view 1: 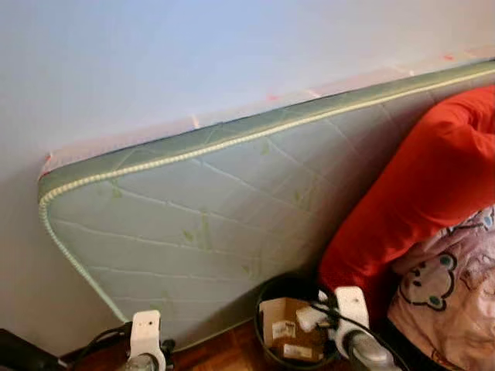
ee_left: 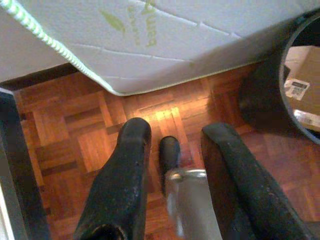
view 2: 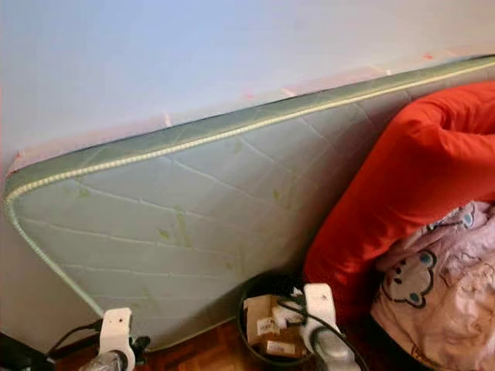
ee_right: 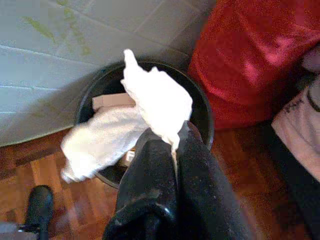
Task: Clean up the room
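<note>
A mattress (view 1: 209, 209) leaned on its long edge against the wall (view 1: 155, 62), its piped border running up to the right and its rounded lower corner ending just above the parquet floor (ee_left: 90, 135). A black bin (ee_right: 202, 117) stood on the floor touching the mattress face, with a red cushion (view 1: 418, 193) pressed against its far side and a pink printed cloth (view 1: 456, 286) below the cushion. Inside the bin lay a cardboard box (view 1: 282, 328) with a label.

The right gripper (ee_right: 176, 137) hung over the near rim of the bin, fingers closed on a crumpled white tissue (ee_right: 155, 100); the tissue stood up above the bin mouth, and a second fold of it draped down over the rim towards the floor.

The left gripper (ee_left: 172, 137) was low over the floor, fingers parted with nothing between them, near the mattress corner. Open parquet lay between that corner and the bin wall. A dark frame (ee_left: 15, 165) bounded the floor on the side away from the bin.
</note>
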Robot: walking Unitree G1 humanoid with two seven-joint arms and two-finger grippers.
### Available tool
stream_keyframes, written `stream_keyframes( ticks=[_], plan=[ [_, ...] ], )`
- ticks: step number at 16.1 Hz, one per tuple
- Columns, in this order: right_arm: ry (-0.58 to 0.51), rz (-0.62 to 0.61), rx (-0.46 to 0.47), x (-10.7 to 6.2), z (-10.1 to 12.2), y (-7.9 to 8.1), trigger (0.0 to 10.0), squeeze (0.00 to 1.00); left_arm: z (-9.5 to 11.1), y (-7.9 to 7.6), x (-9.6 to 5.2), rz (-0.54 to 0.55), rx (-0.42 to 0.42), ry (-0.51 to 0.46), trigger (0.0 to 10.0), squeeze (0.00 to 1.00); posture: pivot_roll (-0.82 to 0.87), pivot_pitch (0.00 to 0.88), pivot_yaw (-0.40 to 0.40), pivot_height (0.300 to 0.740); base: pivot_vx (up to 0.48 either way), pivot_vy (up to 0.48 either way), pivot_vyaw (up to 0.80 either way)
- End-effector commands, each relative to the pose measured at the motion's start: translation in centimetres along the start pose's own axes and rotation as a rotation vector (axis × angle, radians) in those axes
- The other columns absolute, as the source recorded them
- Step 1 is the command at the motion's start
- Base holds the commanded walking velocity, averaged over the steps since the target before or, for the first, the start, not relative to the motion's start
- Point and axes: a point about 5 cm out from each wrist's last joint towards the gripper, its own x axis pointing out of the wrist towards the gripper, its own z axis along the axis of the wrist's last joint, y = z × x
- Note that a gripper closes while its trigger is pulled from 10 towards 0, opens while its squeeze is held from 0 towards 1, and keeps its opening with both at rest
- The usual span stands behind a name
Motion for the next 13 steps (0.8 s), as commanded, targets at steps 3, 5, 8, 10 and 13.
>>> stream_keyframes(
  ticks=[3,5,8,10,13],
  plan=[
    [-0.002,0.004,0.013,0.06,0.15,0.17,10.0,0.0,0.07,0.23,0.01,0.005,-0.001,0.006,10.0,0.0,-0.05,0.0,-0.021,0.74,0.244,0.0,0.0],
    [-0.005,0.004,0.02,0.06,0.16,0.17,10.0,0.0,0.08,0.22,0.01,0.004,-0.001,0.005,10.0,0.0,-0.05,0.0,-0.021,0.74,0.247,0.0,0.0],
    [-0.006,0.004,0.022,0.05,0.18,0.15,10.0,0.0,0.09,0.2,0.01,0.004,0.0,0.005,10.0,0.0,-0.05,0.0,-0.021,0.74,0.265,0.0,0.0],
    [-0.005,0.003,0.022,0.05,0.16,0.12,10.0,0.0,0.09,0.18,0.01,0.003,0.0,0.004,10.0,0.0,-0.05,0.0,-0.022,0.74,0.259,0.0,0.0],
    [-0.007,0.005,0.022,0.05,0.19,0.13,10.0,0.0,0.13,0.16,0.02,0.001,-0.002,0.0,10.0,0.0,-0.05,0.0,-0.022,0.74,0.082,0.0,0.0]
  ],
)
